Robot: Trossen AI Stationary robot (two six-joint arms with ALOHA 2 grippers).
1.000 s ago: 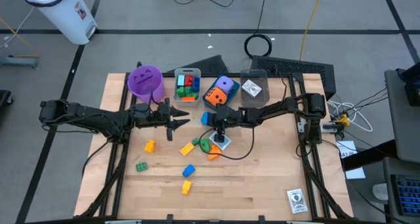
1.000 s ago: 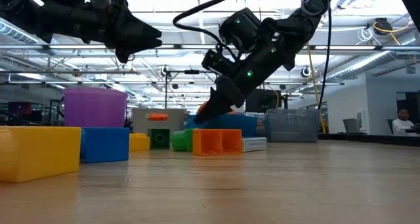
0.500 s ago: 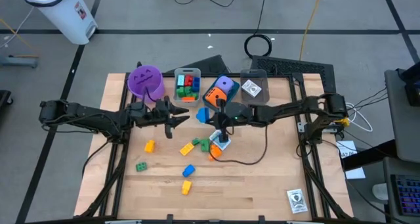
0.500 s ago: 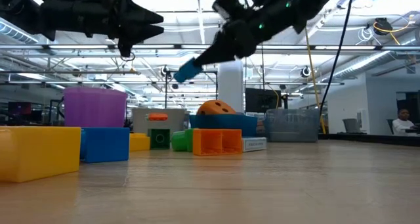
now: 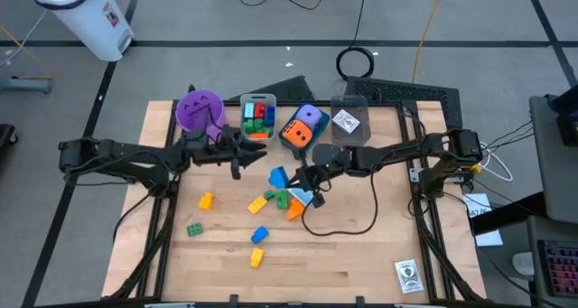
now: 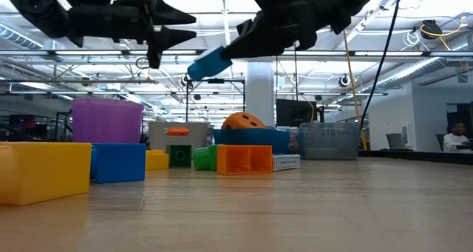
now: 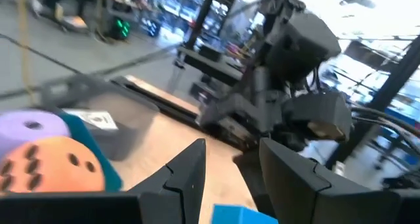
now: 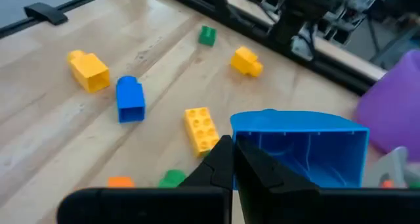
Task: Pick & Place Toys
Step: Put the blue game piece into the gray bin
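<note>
While the right gripper (image 5: 291, 185) jaws pinch a blue brick (image 5: 278, 176) aloft, left jaws seem parted.

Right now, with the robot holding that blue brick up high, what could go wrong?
1. The right fingers pinch only one wall of the blue brick, so it might slip and fall among the bricks below.
2. The left fingers hover close beside it; the two arms could bump.
3. The small grey bin already looks full, so it might not fit.

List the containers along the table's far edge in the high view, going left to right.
Purple cup → clear bin of bricks → blue bin with the dice → grey bin with a flat printed card box.
</note>
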